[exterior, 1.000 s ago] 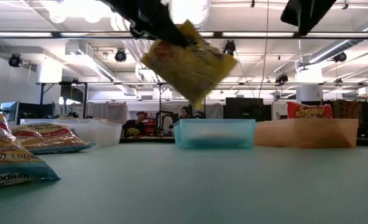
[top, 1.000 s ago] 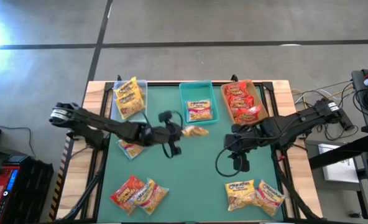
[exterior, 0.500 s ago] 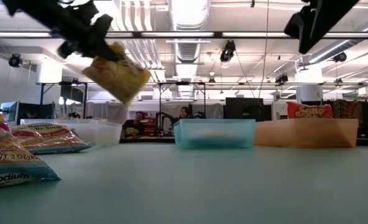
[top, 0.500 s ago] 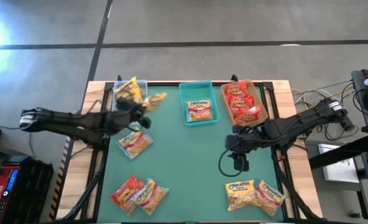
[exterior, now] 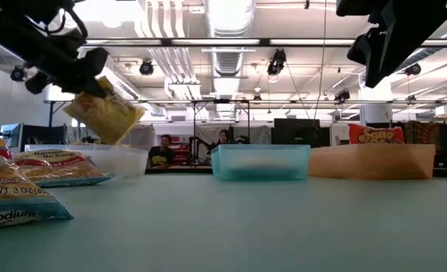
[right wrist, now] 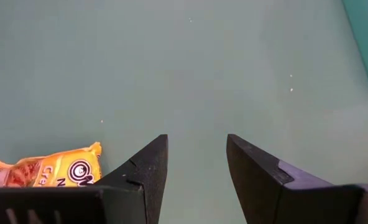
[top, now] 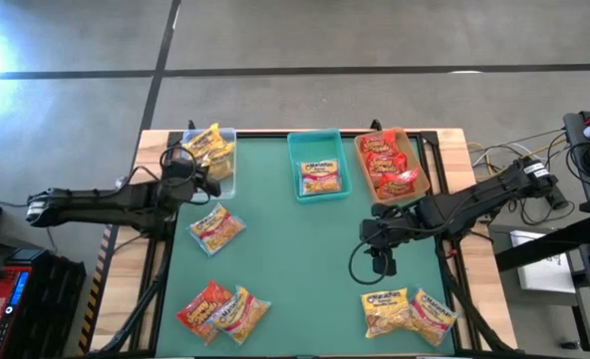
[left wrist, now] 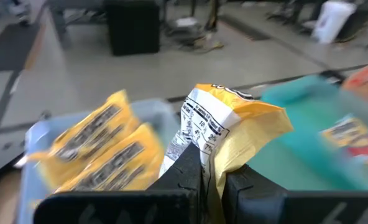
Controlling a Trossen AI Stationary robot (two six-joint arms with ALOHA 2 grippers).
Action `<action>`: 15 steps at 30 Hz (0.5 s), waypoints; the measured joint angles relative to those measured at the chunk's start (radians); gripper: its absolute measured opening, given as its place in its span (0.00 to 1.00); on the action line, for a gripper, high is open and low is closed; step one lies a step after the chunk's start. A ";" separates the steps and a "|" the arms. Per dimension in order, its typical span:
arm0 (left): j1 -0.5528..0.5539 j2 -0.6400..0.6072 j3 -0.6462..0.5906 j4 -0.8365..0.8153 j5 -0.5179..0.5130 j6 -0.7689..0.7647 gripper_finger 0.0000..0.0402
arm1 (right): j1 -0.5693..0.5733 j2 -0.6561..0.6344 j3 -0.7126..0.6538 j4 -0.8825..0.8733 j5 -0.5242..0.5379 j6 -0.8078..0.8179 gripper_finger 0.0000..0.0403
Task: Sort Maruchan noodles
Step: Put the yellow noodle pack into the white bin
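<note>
Yellow noodle packets (top: 207, 152), teal bin (top: 316, 141), green table (top: 295, 259)

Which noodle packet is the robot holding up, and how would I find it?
Find the clear bin at the table's far left corner. Just above it, the left gripper pinches a yellow packet in the air. All the other packets lie in bins or on the table.

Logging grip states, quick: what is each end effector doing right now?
Left end effector: closed on a yellow noodle packet.
Right end effector: open, holding nothing.
</note>
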 joint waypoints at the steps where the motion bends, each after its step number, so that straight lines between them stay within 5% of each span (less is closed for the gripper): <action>1: 0.007 0.000 -0.001 -0.031 0.002 -0.024 0.00 | 0.000 0.000 0.000 0.001 0.000 -0.001 0.38; 15: 0.015 0.049 -0.020 -0.069 0.040 -0.058 0.00 | 0.000 0.000 0.000 0.038 0.000 -0.016 0.38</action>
